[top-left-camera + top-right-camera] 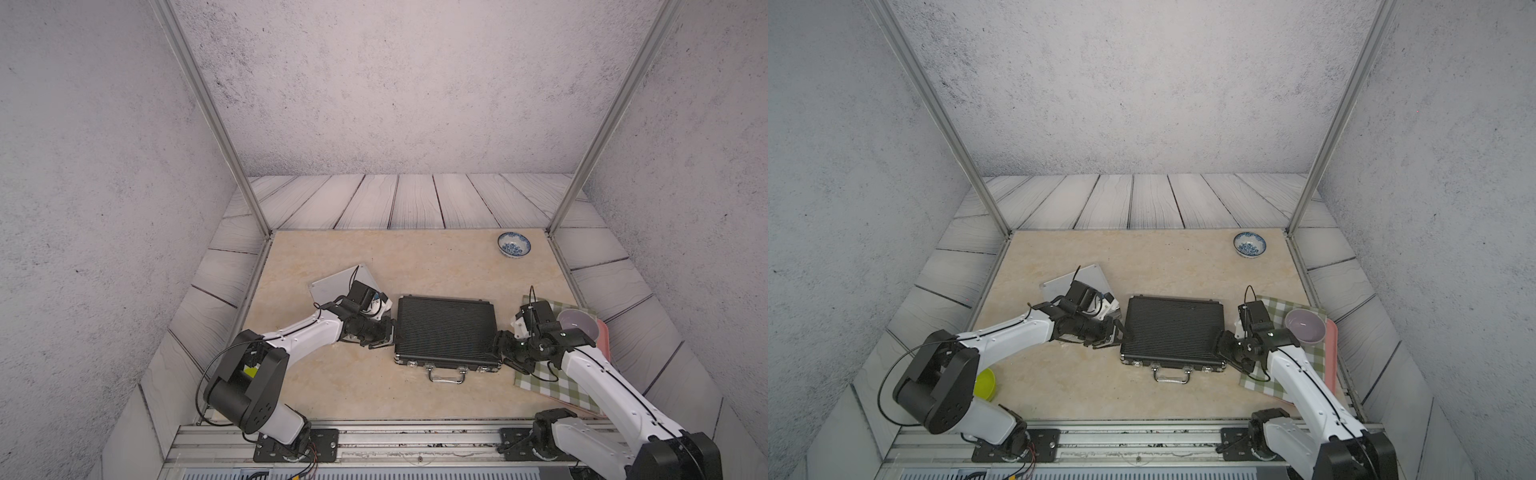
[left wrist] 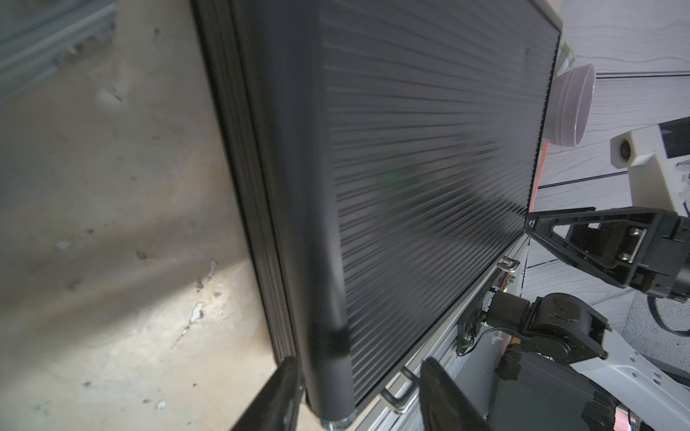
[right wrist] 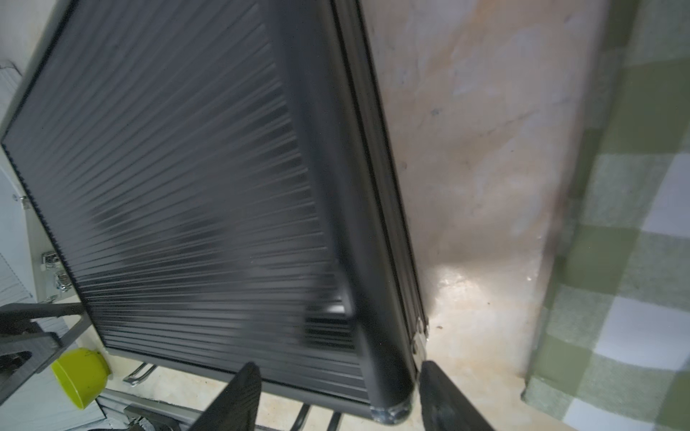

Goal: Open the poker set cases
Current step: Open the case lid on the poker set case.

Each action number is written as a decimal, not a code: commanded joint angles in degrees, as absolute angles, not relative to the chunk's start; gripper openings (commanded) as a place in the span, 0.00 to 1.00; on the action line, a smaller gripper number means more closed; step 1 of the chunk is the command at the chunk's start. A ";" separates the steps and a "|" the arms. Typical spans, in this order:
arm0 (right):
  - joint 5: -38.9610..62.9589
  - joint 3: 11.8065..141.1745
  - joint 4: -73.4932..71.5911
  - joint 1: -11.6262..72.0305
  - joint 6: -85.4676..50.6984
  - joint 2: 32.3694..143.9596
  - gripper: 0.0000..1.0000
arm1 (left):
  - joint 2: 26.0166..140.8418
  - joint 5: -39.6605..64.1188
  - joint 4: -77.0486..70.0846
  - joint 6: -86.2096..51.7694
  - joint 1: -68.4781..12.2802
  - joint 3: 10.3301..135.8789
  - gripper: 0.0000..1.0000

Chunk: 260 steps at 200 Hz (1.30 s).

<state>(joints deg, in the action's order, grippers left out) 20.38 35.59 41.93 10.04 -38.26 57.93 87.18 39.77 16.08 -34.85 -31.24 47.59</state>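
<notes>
The larger black poker set case (image 1: 446, 328) (image 1: 1173, 328) lies flat and closed at the table's middle, its chrome handle (image 1: 446, 376) toward the front. My left gripper (image 1: 384, 336) (image 2: 360, 364) is open at its left side edge; one finger is low beside the case wall and the other above the ribbed lid (image 2: 410, 168). My right gripper (image 1: 500, 348) (image 3: 339, 367) is open across the right side edge (image 3: 373, 261) near the front corner in the same way. The smaller silver case (image 1: 336, 282) (image 1: 1067, 278) lies behind the left arm, partly hidden by it.
A blue-and-white bowl (image 1: 514, 244) stands at the back right. On a green checked cloth (image 1: 552, 386) a pink tray (image 1: 604, 340) carries a lilac bowl (image 1: 577, 326), close behind the right wrist. A yellow-green bowl (image 1: 986, 384) sits under the left arm's elbow. Panel walls enclose the table.
</notes>
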 commanded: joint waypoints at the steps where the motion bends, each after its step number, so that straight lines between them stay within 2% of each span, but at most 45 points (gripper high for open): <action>1: 23.19 35.07 40.85 9.34 -36.87 58.83 0.69 | 87.99 41.23 13.99 -35.45 -31.03 46.42 0.54; 67: 24.49 34.55 39.87 7.58 -35.38 60.88 0.70 | 90.10 43.18 13.96 -35.59 -31.03 47.90 0.50; 105: 28.97 34.72 37.88 7.38 -35.16 61.89 0.69 | 89.48 45.70 13.08 -37.03 -31.08 47.80 0.50; 140: 32.72 35.52 36.51 7.38 -34.93 58.58 0.66 | 88.55 47.13 13.25 -37.47 -31.18 49.01 0.50; 206: 33.62 38.14 39.33 7.38 -34.29 54.19 0.66 | 86.15 48.39 13.92 -38.85 -31.29 50.64 0.50; 260: 37.72 42.07 38.14 7.38 -38.05 52.06 0.65 | 83.37 49.85 12.64 -42.30 -31.29 53.46 0.50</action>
